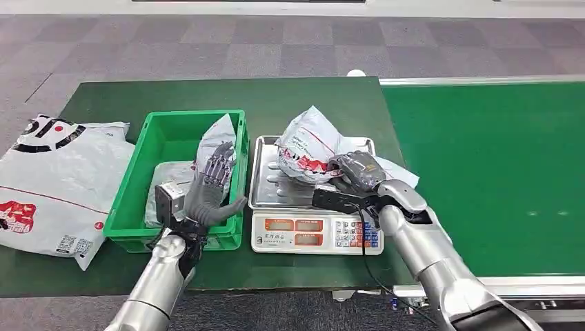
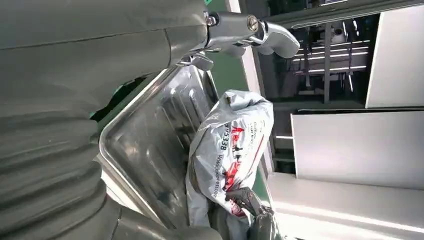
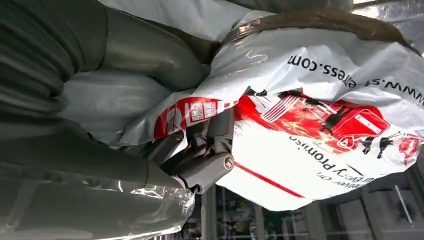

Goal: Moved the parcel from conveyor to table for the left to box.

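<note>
Grasping the crumpled white-and-red parcel (image 1: 312,148), the right hand (image 1: 359,171) has its dark fingers curled over the bag's near right side; the parcel sits on the steel tray (image 1: 265,189) of a weighing scale (image 1: 314,233), toward the tray's far right part; in the right wrist view the fingers (image 3: 207,145) press into the printed plastic (image 3: 320,115). Just left of the scale stands a green crate (image 1: 134,186) on the dark green tabletop (image 1: 103,96); a grey bag (image 1: 215,141) leans inside it against its right wall, and another flat bag (image 1: 165,176) lies on its floor. The left hand (image 1: 212,186) is raised over the crate's near right corner, released, fingers spread and pointing up, holding nothing. Far left on the tabletop lies a large white bag (image 1: 48,186) with red and black print. To the right runs the bright green conveyor (image 1: 497,172); the left wrist view shows the tray (image 2: 145,150) and the parcel (image 2: 230,145) on it.
</note>
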`<state>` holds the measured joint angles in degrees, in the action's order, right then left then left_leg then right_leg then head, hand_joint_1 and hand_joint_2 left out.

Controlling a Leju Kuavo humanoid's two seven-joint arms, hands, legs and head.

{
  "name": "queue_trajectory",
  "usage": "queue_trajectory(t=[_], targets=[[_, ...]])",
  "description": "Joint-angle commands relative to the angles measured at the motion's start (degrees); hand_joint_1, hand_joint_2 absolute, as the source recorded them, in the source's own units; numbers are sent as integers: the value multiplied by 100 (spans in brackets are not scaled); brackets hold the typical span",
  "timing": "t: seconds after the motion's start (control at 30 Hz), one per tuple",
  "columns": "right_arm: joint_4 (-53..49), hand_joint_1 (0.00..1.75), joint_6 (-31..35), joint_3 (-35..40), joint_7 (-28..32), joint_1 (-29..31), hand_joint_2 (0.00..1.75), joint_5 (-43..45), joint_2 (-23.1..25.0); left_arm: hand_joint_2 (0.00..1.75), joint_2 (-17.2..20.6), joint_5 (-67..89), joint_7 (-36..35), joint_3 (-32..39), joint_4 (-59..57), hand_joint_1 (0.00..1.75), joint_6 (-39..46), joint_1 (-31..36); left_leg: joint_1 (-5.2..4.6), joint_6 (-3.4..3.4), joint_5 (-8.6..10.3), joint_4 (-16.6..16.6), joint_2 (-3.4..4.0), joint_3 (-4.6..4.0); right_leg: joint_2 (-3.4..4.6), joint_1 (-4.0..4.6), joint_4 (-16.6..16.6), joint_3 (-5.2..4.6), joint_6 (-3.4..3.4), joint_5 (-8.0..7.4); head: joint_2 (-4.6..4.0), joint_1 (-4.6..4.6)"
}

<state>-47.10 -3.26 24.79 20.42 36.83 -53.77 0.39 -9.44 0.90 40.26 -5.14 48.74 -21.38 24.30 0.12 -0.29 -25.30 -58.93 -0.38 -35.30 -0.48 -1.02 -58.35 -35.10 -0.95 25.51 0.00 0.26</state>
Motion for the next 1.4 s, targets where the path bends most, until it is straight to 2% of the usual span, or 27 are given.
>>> queue_trajectory(t=[0.03, 0.1, 0.2, 0.43, 0.67, 0.7, 0.73, 0.87, 1.0, 1.33, 1.4], targets=[[453, 175, -166, 480, 451, 229, 175, 373, -33, 175, 144, 41, -26, -35, -151, 0, -21, -1, 4, -3, 2, 16, 16, 14, 17, 5, 19, 10, 8, -8, 0, -2], [352, 175, -335, 500, 891, 214, 175, 685, 8, 175, 143, 53, -26, -33, -167, 0, -48, 6, 6, -4, 2, 16, 16, 12, 18, 7, 18, 8, 10, -8, 0, -2], [201, 175, -557, 577, 1120, 161, 175, 949, 28, 175, 156, 49, -26, -21, -183, 0, -54, 21, 6, -7, 3, 22, 20, 18, 22, 8, 24, 12, 13, -10, 0, -2], [412, 175, -1024, 809, 1084, 355, 175, 1143, 28, 175, 182, 10, -26, 30, -223, 0, 4, 52, 4, -3, 0, 4, 13, 4, 14, 5, 4, 0, 7, -4, 0, -2], [849, 175, -1124, 1041, 921, 625, 175, 1095, 55, 175, 156, 16, -26, 41, -226, 0, 56, 63, 6, -5, 2, 11, 13, 9, 14, 8, 11, 6, 9, -6, 0, -2], [904, 21, -1042, 1044, 862, 677, 175, 1098, 92, 175, 152, 12, -26, 65, -221, 0, 85, 69, 4, -5, 0, 8, 15, 9, 16, 5, 7, 4, 8, -4, 0, -2], [922, 0, -973, 1047, 833, 709, 175, 1102, 122, 175, 153, 10, -26, 81, -202, 0, 99, 56, 6, -6, 2, 12, 19, 11, 20, 7, 12, 6, 10, -8, 0, -2], [730, 0, -577, 942, 916, 710, 175, 1289, 165, 175, 138, 6, -26, 185, -55, 0, 144, -50, 5, -6, 2, 13, 22, 9, 22, 7, 12, 3, 11, -9, 0, -2], [-20, 0, -792, 677, 1286, 400, 175, 1918, 90, 175, 111, 38, -26, 193, -63, 0, 132, -63, 6, -6, 2, 13, 8, 9, 9, 8, 14, 8, 10, -4, 0, -2], [-20, 0, -792, 677, 1286, 400, 175, 1918, 90, 175, 111, 38, -26, 193, -63, 0, 132, -63, 8, -7, 3, 10, 11, 5, 13, 9, 13, 3, 10, -7, 0, -2], [-302, 0, -822, 621, 1329, 269, 175, 2075, 26, 175, 87, 30, -26, 221, -70, 0, 164, -67, 7, -7, 4, 14, 10, 7, 12, 9, 16, 4, 11, -7, 0, 0]])
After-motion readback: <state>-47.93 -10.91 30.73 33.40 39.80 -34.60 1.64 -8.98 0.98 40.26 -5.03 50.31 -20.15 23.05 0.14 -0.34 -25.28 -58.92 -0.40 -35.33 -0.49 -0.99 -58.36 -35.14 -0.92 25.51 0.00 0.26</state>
